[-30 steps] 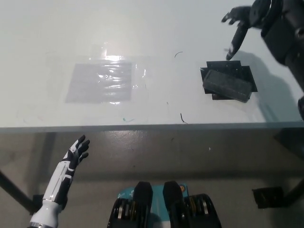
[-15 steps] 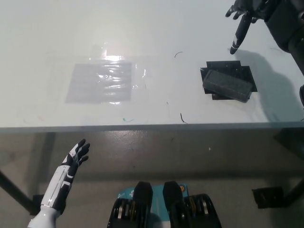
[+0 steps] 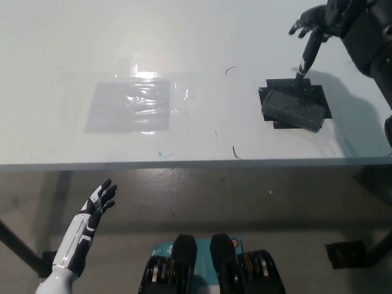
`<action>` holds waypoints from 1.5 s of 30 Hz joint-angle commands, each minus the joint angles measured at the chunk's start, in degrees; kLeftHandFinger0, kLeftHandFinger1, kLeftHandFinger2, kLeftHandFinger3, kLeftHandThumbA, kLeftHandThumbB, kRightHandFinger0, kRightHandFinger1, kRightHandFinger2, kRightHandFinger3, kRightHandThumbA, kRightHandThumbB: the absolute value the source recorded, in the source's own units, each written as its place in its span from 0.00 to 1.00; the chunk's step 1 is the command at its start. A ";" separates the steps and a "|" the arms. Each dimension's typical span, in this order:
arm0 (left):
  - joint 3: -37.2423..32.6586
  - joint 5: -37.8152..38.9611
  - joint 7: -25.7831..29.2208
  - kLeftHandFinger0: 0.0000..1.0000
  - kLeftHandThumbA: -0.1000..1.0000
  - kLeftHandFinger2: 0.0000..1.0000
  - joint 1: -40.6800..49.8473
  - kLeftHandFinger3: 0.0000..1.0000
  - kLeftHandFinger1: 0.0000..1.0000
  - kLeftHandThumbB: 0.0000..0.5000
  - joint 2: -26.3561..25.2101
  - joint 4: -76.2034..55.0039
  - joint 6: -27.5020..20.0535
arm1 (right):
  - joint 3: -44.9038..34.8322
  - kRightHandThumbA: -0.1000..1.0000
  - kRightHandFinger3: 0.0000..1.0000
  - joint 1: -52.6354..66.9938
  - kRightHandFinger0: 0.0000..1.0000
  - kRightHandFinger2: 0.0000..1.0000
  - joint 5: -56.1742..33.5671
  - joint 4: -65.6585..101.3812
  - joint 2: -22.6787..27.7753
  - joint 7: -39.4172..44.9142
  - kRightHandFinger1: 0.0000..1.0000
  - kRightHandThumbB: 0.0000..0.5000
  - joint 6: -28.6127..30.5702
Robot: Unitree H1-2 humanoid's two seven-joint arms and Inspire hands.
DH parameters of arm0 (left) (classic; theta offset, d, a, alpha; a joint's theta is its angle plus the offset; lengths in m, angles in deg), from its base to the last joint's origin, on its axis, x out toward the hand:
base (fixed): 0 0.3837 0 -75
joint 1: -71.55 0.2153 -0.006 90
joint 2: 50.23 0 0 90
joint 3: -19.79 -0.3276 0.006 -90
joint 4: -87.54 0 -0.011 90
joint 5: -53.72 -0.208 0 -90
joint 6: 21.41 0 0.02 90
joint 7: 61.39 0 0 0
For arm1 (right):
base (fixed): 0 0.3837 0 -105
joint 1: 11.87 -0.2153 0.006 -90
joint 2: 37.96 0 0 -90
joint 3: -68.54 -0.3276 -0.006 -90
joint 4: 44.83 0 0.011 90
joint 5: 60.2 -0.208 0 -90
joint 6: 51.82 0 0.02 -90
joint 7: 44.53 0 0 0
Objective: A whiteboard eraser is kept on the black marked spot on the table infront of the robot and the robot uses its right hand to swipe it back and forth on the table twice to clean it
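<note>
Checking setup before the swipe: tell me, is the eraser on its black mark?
Yes: the eraser lies flat on the black mark, untouched.

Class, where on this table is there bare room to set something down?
Bare: the stretch between the clear plastic sheet and the grey whiteboard eraser. Crowded: the right end, where the open black right hand hangs over the black marked spot.

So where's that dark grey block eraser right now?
In the head view, the dark grey block eraser lies on the black marked patch, table's right side, just below the black right hand.
</note>
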 commanded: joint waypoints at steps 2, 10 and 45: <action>0.20 0.01 -0.45 1.00 1.00 1.00 -0.29 1.00 1.00 0.80 -0.73 -1.91 -2.21 | -0.99 1.00 1.00 -0.63 1.00 1.00 0.64 -0.23 -0.25 -2.49 1.00 0.74 1.70; 0.39 0.68 -0.76 1.00 1.00 1.00 -0.30 1.00 1.00 0.77 -0.89 -2.15 -2.20 | -3.25 1.00 1.00 2.20 1.00 1.00 -0.49 -0.63 -1.38 -2.82 1.00 0.61 2.38; 0.29 1.52 -1.97 1.00 1.00 1.00 -1.38 1.00 1.00 0.79 -1.67 -1.44 -3.89 | -8.16 0.56 0.92 8.42 0.92 1.00 0.01 -0.02 -0.69 -28.50 1.00 0.44 4.15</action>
